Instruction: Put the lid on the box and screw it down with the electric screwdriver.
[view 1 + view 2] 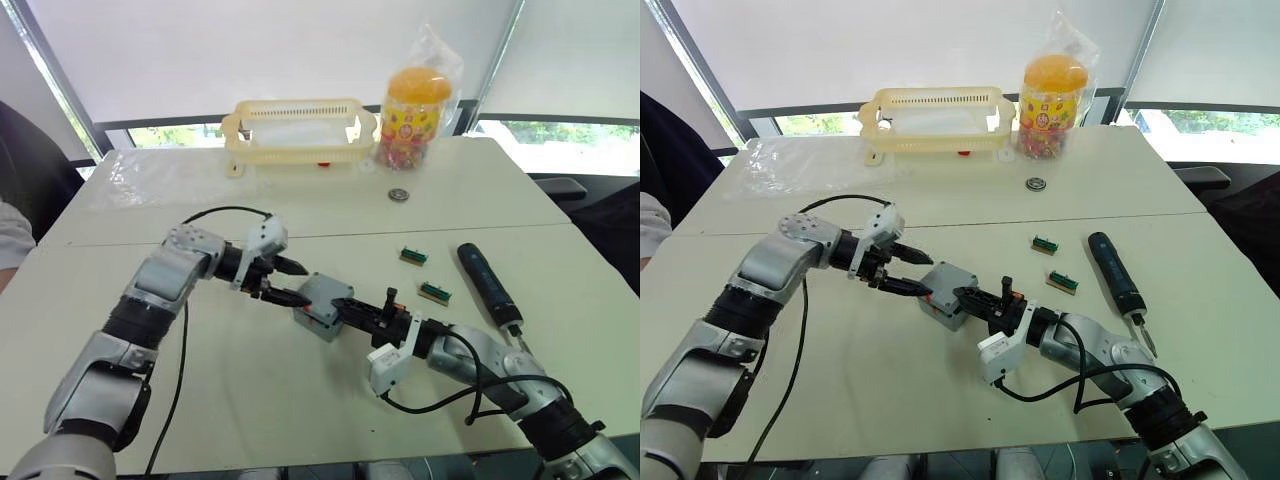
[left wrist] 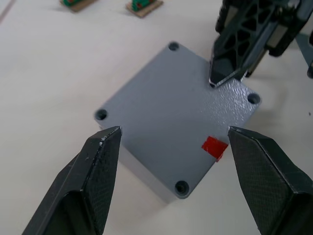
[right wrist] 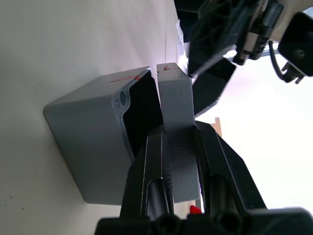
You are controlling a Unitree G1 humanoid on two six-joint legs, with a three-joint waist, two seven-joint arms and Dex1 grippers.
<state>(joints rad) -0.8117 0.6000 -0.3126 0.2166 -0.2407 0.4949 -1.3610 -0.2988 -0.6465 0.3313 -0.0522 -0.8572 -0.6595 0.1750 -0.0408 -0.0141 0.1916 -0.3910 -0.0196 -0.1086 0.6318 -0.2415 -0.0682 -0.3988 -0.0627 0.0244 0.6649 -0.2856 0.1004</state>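
Grey plastic is what you are working with: the box (image 1: 318, 305) is sitting on the table (image 1: 250, 400) with the lid (image 2: 176, 112) resting over it, and both grippers are meeting at it. The right wrist view is showing a dark gap between lid and box wall, so the lid is looking tilted or not yet seated, with one edge lifted.

Your right gripper (image 3: 178, 147) is reaching in from the side of the box away from the left arm, and its fingers (image 3: 215, 161) are clenched on the lid's edge. Your left gripper (image 1: 285, 282) is hovering at the opposite side, fingers (image 2: 98, 166) spread wide and grasping nothing, one on each side of the box corner nearest the red mark (image 2: 214, 146).

Judging by its look, the lid is light, stiff and smooth, so it may be prone to skating sideways under a pinch. Taking it by the rim edges, away from the corner screw holes (image 2: 182, 186), seems the safest hold. The box is likely light too and could slide on the table if pushed, so steadying its walls with the left fingers would help while the lid is pressed flat.

The electric screwdriver (image 1: 488, 284) is lying untouched beyond the right arm from the box, well apart from it, with two small green electronic parts between it and the box.
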